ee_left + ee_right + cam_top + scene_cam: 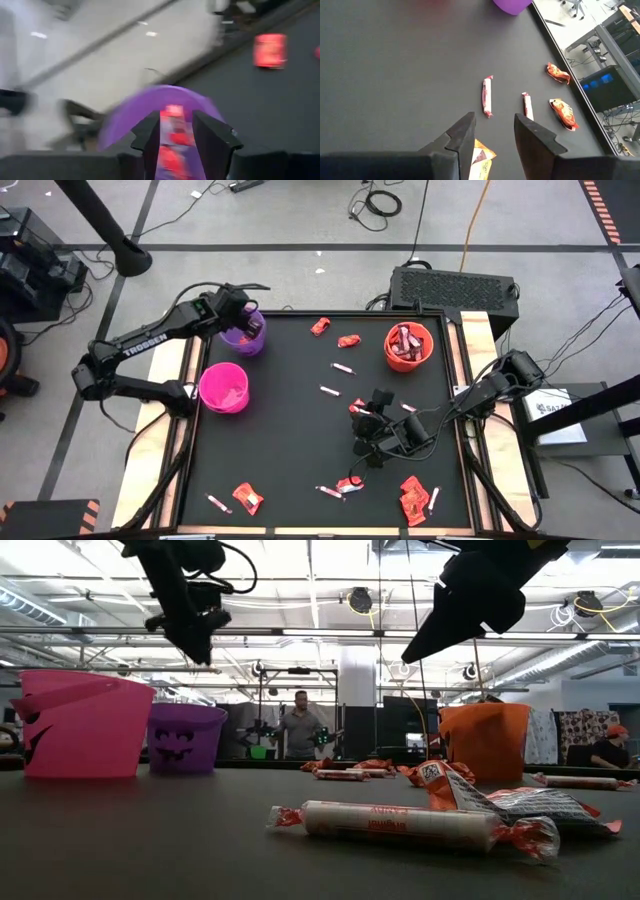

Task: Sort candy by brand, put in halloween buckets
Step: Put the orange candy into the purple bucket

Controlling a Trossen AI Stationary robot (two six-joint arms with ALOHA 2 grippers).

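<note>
My left gripper [243, 323] hangs over the purple bucket [243, 335] at the table's far left, its fingers apart [176, 117]. Red-and-pink candy [175, 135] shows in the gap, inside the bucket's rim [150, 95]. The pink bucket [223, 387] stands nearer on the left. At the far right is the orange bucket [409, 346] with candy in it. My right gripper [364, 428] hovers open over the table's right middle [492, 130], above an orange packet [481, 161]. Beyond it lie two pinkish sticks [487, 96] [527, 106]. My left gripper has red-and-pink candy [172, 150] showing in the gap between its fingers, over the purple bucket's mouth. Whether the fingers touch it, or it lies down in the bucket, I cannot tell.
Loose candy lies scattered on the black table: packets near the far edge [320, 326] [349, 340], sticks in the middle [343, 367], and more along the near edge [247, 497] [412, 500]. A stick [400, 822] lies close before the low camera. A person [300, 725] stands in the room behind.
</note>
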